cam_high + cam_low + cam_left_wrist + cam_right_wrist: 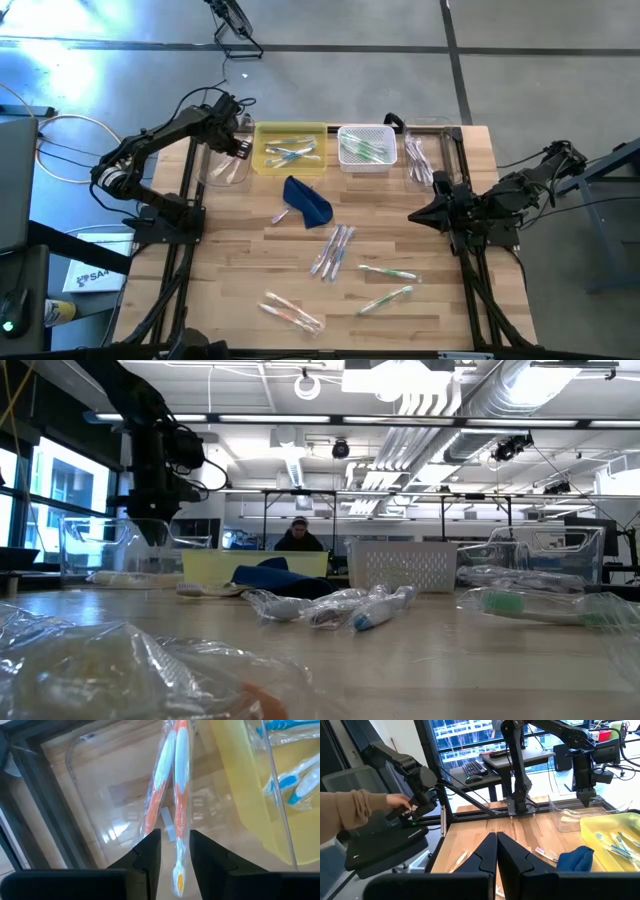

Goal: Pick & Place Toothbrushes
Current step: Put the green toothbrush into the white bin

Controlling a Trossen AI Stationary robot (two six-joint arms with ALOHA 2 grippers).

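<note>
Two orange toothbrushes in clear wrap (176, 795) show against the floor of a clear bin (222, 165) at the table's far left. My left gripper (175, 837) points down into that bin, open; its fingers stand on either side of the wrap's near end with a gap on each side. Several more wrapped toothbrushes lie loose on the table: (335, 250), (388, 272), (292, 312). My right gripper (415, 215) hangs shut and empty above the table's right side, shown also in its wrist view (496, 845).
Along the far edge stand a yellow bin (290, 148) with blue brushes, a white basket (365, 148) with green ones and a clear bin (428, 155). A dark blue pouch (308, 200) lies mid-table. A person's sleeve (350, 810) shows beyond the table.
</note>
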